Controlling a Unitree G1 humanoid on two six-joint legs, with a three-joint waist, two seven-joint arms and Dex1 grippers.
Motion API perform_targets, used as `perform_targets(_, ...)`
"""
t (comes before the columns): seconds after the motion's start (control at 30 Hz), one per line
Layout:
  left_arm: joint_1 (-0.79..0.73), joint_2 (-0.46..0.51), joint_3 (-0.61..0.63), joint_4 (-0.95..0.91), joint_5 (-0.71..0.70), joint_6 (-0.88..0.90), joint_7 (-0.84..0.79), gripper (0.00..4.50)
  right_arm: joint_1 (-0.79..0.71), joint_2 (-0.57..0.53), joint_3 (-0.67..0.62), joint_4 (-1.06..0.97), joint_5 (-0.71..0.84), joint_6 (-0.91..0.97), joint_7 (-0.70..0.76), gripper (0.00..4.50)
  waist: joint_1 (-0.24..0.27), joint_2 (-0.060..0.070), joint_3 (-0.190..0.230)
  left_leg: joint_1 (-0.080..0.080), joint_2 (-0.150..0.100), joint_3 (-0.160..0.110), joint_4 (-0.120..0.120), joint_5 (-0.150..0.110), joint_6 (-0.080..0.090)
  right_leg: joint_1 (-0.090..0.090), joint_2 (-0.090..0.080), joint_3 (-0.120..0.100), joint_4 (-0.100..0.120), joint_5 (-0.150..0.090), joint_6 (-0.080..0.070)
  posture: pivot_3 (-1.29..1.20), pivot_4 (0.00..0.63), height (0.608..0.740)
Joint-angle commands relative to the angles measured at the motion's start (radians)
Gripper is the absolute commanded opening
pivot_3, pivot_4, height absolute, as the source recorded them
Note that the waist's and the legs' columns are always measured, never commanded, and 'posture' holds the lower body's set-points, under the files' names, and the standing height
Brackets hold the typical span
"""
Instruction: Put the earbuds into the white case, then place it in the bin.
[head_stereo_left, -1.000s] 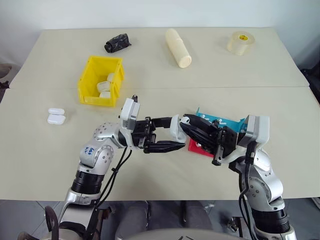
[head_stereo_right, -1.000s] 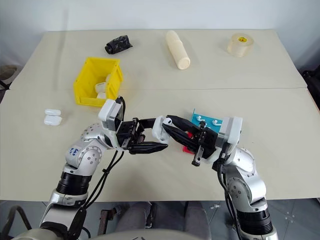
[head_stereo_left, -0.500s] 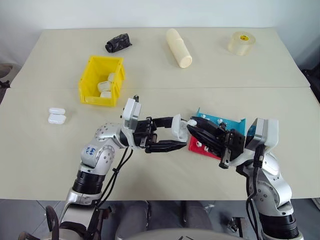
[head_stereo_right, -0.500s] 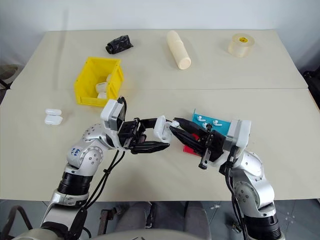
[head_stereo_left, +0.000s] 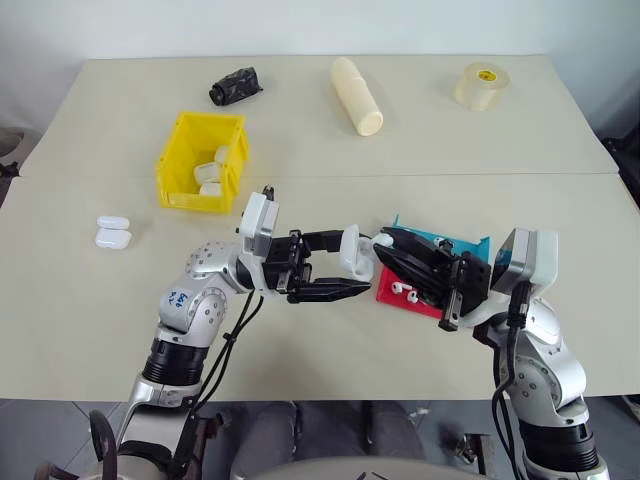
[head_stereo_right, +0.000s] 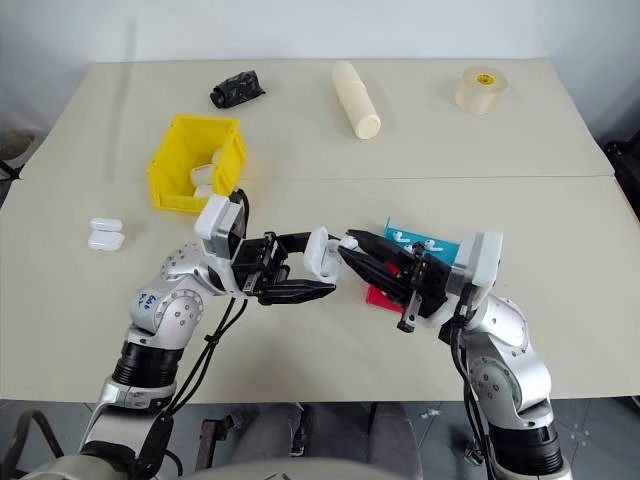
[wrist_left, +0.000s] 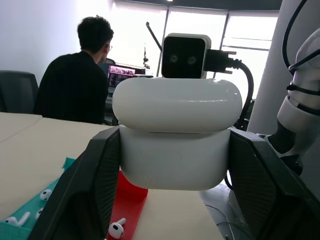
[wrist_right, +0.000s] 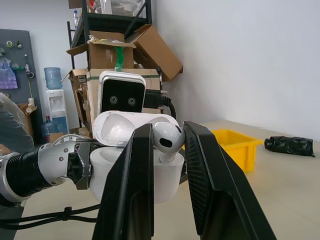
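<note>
Two grippers met above the middle of the table (head_stereo_left: 560, 215). No brand or label could be read on anything; only some blue scribbled marks showed on the left arm's casing, too small to make out. The left gripper (head_stereo_left: 345, 275) was clamped on the white case (wrist_left: 175, 132), its black fingers (wrist_left: 92, 182) pressing both sides of the lower body while the lid stood hinged open in the right wrist view. The right gripper (wrist_right: 167, 145) had narrowed on one earbud (wrist_right: 166, 139), pinching it just over the mouth of the case, the stem seeming to enter the opening. More earbuds lay on the red tray (head_stereo_left: 400, 296) and the blue tray (head_stereo_left: 450, 245) beneath the right gripper. The yellow bin (head_stereo_left: 200, 162) stood well apart on the robot's left, with other white cases inside it. One more case (head_stereo_left: 113, 231) lay beside it on the table, nearer the left edge. A person in black sat in the background of the left wrist view
</note>
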Motion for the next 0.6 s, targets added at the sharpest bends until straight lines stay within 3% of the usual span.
perform_targets(0.03,-0.006,0.008,0.024,-0.058,-0.029,-0.03,-0.026,2.8,0.0,-0.029,-0.006,-0.013,-0.004,0.03,0.005,0.5,0.0,0.0,0.0,0.0,0.0,0.0,0.0,0.0,0.0,0.0,0.0,0.0,0.0,0.0,0.0,0.0,0.15,0.74)
perform_targets(0.37,-0.009,0.016,-0.001,-0.059,-0.016,-0.03,-0.045,2.8,-0.03,-0.053,0.048,0.002,-0.088,0.038,0.017,0.5,-0.001,0.0,0.0,0.0,0.0,0.0,0.0,0.0,0.0,0.0,0.0,0.0,0.0,0.0,0.0,0.0,0.15,0.74)
perform_targets(0.6,-0.016,0.007,-0.008,-0.049,0.008,-0.052,-0.057,2.8,-0.045,-0.12,0.07,-0.011,-0.078,0.144,0.005,0.5,0.001,0.0,0.0,0.0,0.0,0.0,0.0,0.0,0.0,0.0,0.0,0.0,0.0,0.0,0.0,0.0,0.15,0.74)
